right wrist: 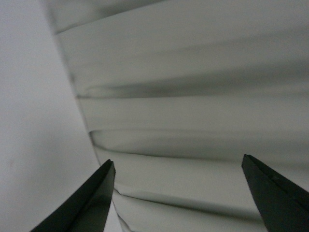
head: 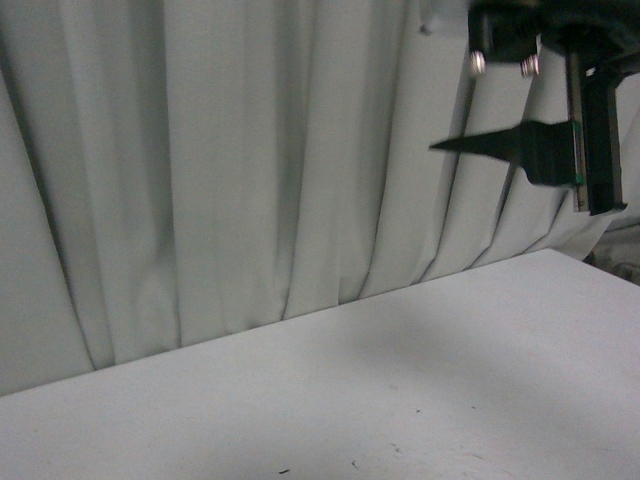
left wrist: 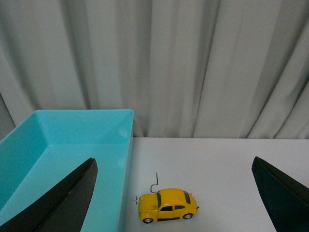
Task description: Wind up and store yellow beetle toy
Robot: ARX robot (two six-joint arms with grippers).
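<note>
Small glossy yellow Beetle-shaped toy car point(left wrist: 168, 205) sits on its wheels on the white tabletop point(left wrist: 227, 164), just beside the long wall of the open turquoise plastic bin point(left wrist: 126, 159); I can't tell if they touch. My left gripper point(left wrist: 174, 162) is released, fingers spread wide, with the car ahead between them. The right gripper point(right wrist: 178, 161) is also spread and empty, up by the pleated grey curtain point(right wrist: 193, 96). The front view shows no toy.

Step, I'd say: left-arm pickup. The fingers line up along the car's length, so I'd turn the wrist, clamp across the doors, and keep clear of the bin wall. Thin bent dark wire point(left wrist: 155, 182) by one end of the car: can't tell if it's attached, so avoid it.
</note>
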